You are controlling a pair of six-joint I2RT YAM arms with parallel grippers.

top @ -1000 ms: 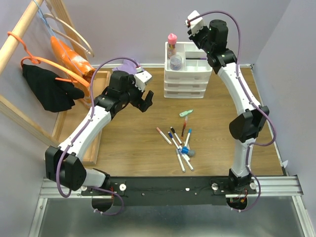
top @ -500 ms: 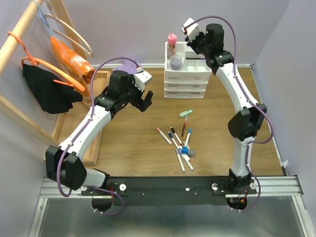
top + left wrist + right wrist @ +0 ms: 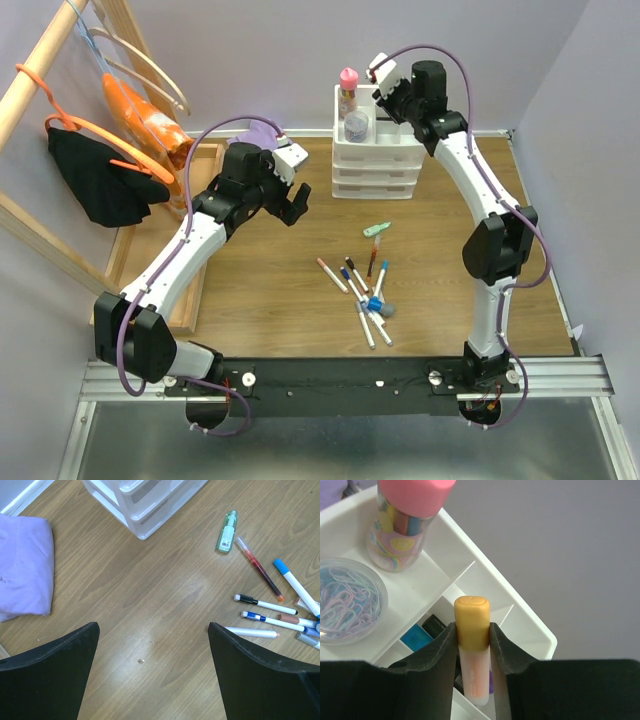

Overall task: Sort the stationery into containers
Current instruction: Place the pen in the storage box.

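Observation:
My right gripper point(image 3: 385, 85) is shut on an orange-capped highlighter point(image 3: 472, 650) and holds it over a back compartment of the white drawer unit's top tray point(image 3: 520, 605). That compartment holds a black highlighter point(image 3: 434, 625), a blue item point(image 3: 416, 636) and a purple one point(image 3: 491, 687). The pink-capped bottle point(image 3: 407, 525) and the round jar of paper clips point(image 3: 345, 600) stand in the tray's other compartments. Several thin markers point(image 3: 365, 285) and a mint highlighter point(image 3: 377, 228) lie on the table. My left gripper point(image 3: 295, 205) is open and empty above the wood, left of the markers point(image 3: 265, 604).
The three-drawer unit point(image 3: 380, 170) stands at the back centre. A folded purple cloth point(image 3: 25, 570) lies behind my left gripper. A long wooden tray point(image 3: 200, 200) and a rack with hangers, a black garment point(image 3: 100, 180) and an orange one are on the left.
My right gripper has moved down over the tray with the orange highlighter still in it. The left arm has not moved.

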